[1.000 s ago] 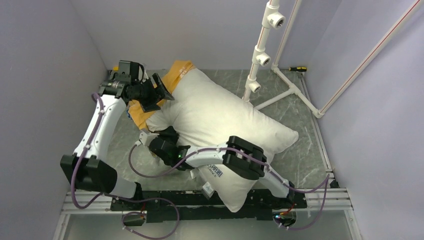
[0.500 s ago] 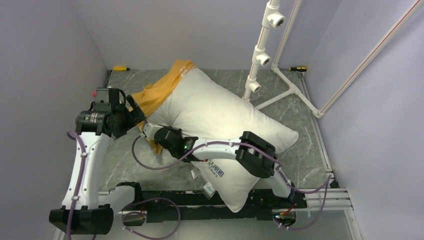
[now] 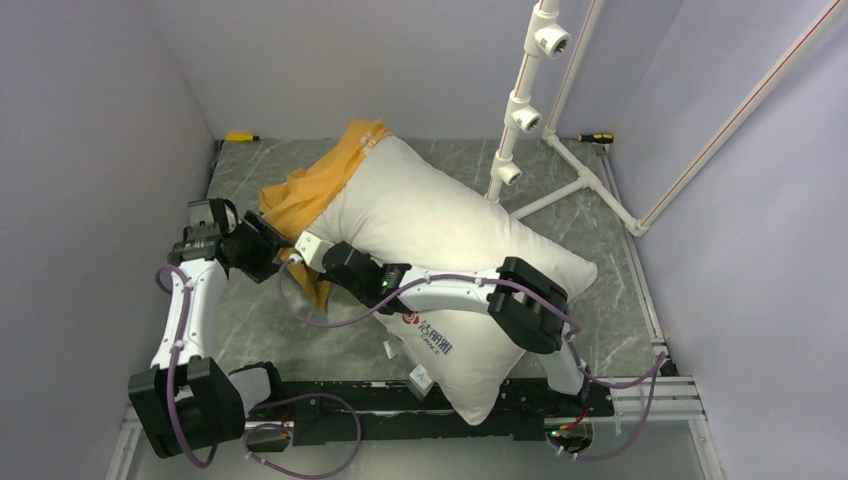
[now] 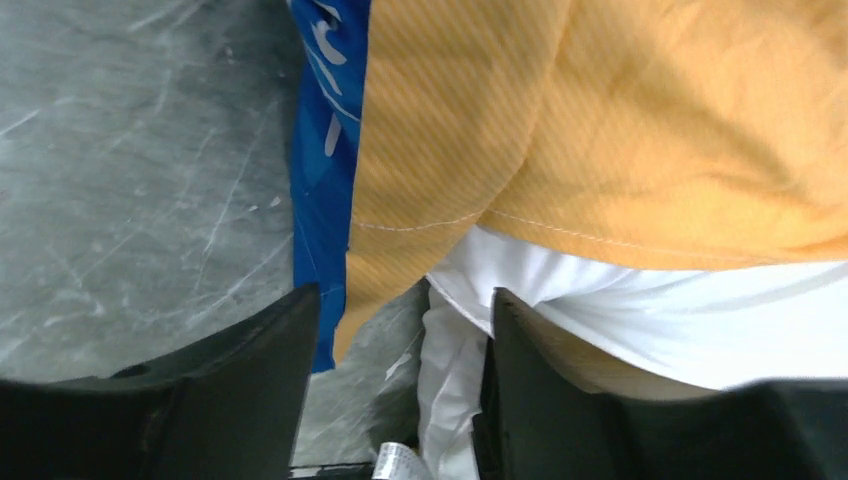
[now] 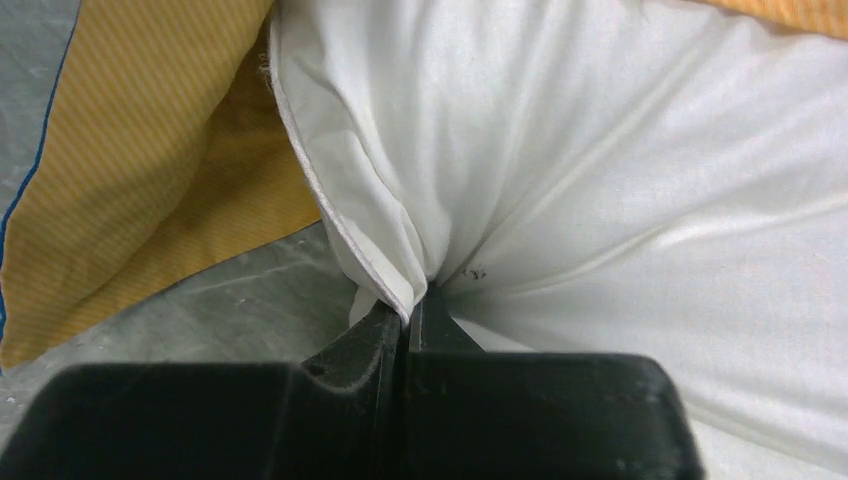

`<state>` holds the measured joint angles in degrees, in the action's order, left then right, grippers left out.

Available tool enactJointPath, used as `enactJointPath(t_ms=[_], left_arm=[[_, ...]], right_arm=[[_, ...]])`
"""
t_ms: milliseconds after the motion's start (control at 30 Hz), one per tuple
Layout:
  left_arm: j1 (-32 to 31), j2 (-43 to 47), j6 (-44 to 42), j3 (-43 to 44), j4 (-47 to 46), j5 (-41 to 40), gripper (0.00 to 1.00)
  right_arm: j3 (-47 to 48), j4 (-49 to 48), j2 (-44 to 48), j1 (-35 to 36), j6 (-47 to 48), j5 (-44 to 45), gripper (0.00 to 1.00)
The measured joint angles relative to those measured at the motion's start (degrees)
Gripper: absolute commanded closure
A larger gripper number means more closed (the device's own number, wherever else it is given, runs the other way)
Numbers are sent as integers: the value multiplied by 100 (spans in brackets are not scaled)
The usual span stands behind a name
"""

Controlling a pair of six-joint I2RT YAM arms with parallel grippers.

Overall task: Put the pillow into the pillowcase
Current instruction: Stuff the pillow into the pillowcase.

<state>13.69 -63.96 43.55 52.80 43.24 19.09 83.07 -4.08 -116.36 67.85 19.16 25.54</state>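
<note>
At the case (image 4: 600, 130) mouth, we risk a shove.
Our right gripper (image 5: 410, 310) pinches a pillow (image 5: 600, 180) fold; left gripper (image 4: 402, 300) gapes, so the loose case may slide.

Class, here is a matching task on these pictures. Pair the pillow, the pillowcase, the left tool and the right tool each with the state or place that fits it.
Column one
1. pillow
2. pillowcase
3. left tool
4. right tool

Column two
a. shut, pinching a fold of white fabric
b. open, fingers apart beside an orange and blue hem
c. orange side up, bunched at the far left of the table
d. white, lying diagonally, red logo towards the arm bases

Pairs: 1-d, 2-c, 3-b, 4-a
</note>
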Motion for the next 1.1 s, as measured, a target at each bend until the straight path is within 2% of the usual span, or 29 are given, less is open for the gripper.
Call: enactJointPath(t_ms=[67,167,200,333,533,700,867,1100], left_arm=[[-2,-44,96,-271,-337,299,62],[-33,22,280,-739,-702,601,98],[-46,61,332,-881,-787,688,100],[-214,330,466,-1196,-922,966,100],[-713,925,540,-787,-667,925,100],[-1123,1224,623,-83,-289,844,100],[-1633,1198,702,868,2,907,100],[-2277,557,785,2498,44,953,100]], right_arm=[[2,48,35,-66,-149,-146,100],[35,122,59,-157,-354,-358,100],[57,151,66,-184,-431,-415,100],[195,380,85,-284,-704,-684,100],[503,793,114,-450,-1115,-1067,100],[634,1086,376,-592,-1355,-1423,100],[634,1172,1045,-876,-1928,-1989,100],[1200,1237,1331,-1316,-2736,-2730,100]])
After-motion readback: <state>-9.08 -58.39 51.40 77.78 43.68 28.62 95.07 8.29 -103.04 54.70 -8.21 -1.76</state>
